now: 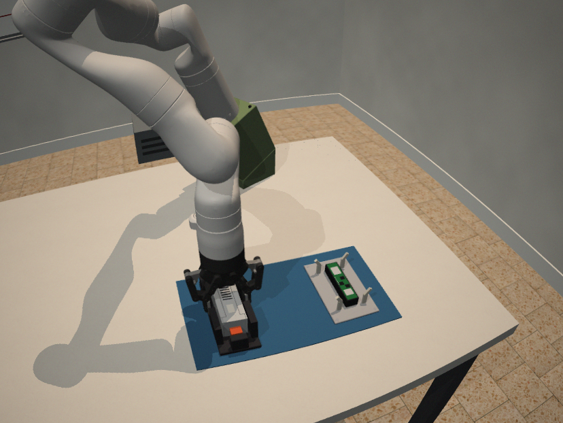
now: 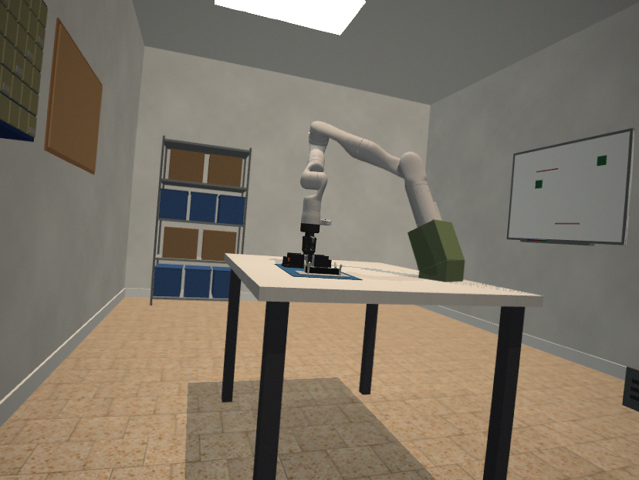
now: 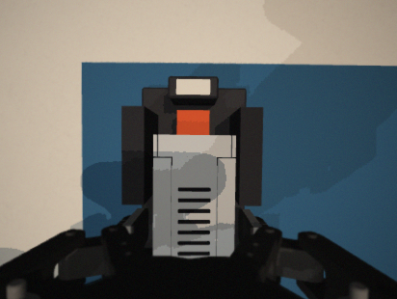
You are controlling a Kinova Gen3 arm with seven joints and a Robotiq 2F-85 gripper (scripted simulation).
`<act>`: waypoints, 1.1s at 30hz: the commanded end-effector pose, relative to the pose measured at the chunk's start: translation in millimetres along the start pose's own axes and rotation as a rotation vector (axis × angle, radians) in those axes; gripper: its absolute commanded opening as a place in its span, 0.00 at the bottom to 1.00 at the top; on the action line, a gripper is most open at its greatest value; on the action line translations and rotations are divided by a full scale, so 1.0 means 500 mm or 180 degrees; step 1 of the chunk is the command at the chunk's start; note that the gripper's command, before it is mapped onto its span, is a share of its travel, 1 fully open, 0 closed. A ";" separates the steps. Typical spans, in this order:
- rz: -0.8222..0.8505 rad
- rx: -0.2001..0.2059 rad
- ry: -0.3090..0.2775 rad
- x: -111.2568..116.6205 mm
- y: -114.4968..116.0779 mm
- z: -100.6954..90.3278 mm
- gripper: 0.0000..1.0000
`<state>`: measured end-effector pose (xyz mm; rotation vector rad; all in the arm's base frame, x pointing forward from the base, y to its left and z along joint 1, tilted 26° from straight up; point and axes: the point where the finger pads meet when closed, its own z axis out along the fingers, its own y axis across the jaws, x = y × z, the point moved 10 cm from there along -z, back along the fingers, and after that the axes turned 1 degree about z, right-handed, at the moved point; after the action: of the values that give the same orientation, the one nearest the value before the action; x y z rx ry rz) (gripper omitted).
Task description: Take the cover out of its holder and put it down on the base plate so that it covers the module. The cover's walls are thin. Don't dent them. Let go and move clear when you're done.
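1. The cover (image 1: 230, 309) is coloured light grey, with black slots and an orange patch.
2. The holder (image 1: 253, 325) is coloured black.
3. The mat (image 1: 291, 313) is coloured blue.
4. The module (image 1: 342, 283) is patterned green, black and white.
5. The base plate (image 1: 357, 313) is coloured pale grey.
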<state>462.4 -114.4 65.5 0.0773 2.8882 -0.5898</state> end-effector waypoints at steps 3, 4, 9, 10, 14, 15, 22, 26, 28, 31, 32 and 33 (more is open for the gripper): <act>0.0000 0.0000 -0.0005 -0.001 0.000 -0.001 0.70; 0.0000 0.0000 -0.0005 -0.001 0.000 -0.001 0.70; 0.0000 0.0000 -0.0005 -0.001 0.000 -0.001 0.00; 0.0000 0.0000 -0.0005 -0.001 0.000 -0.001 0.00; 0.0000 0.0000 -0.0005 -0.001 0.000 -0.001 0.00; 0.0000 0.0000 -0.0005 -0.001 0.000 -0.001 0.00; 0.0000 0.0000 -0.0005 -0.001 0.000 -0.001 0.00; 0.0000 0.0000 -0.0005 -0.001 0.000 -0.001 0.00; 0.0000 0.0000 -0.0005 -0.001 0.000 -0.001 0.00; 0.0000 0.0000 -0.0005 -0.001 0.000 -0.001 0.00; 0.0000 0.0000 -0.0005 -0.001 0.000 -0.001 0.00; 0.0000 0.0000 -0.0005 -0.001 0.000 -0.001 0.00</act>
<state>462.4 -114.1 65.9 0.0772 2.8878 -0.5900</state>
